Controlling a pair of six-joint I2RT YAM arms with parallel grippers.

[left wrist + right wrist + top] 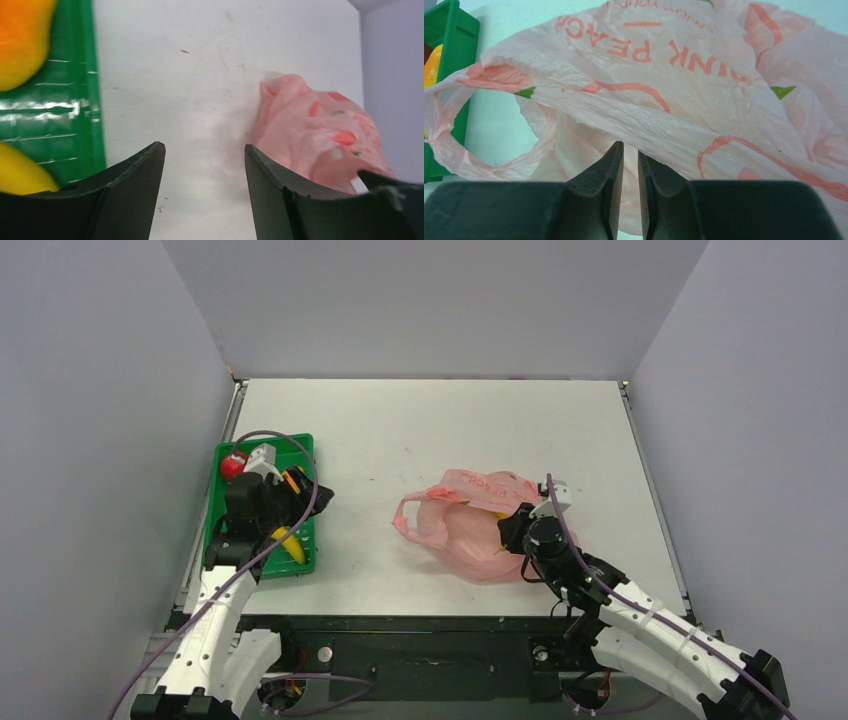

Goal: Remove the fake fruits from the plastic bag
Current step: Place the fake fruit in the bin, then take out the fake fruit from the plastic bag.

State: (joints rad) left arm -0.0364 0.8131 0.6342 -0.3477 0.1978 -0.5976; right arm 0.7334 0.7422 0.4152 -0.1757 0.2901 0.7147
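The pink plastic bag lies crumpled on the table right of centre, its loop handle toward the left. It also shows in the left wrist view and fills the right wrist view. My right gripper sits at the bag's right side; its jaws are slightly open with nothing between them. A small yellow patch shows through the bag beside it. My left gripper is open and empty at the tray's right edge. A yellow banana and an orange fruit lie in the tray.
The green tray stands at the table's left edge, with a red round fruit in its far corner. Grey walls enclose the table on three sides. White tabletop separates the tray and the bag.
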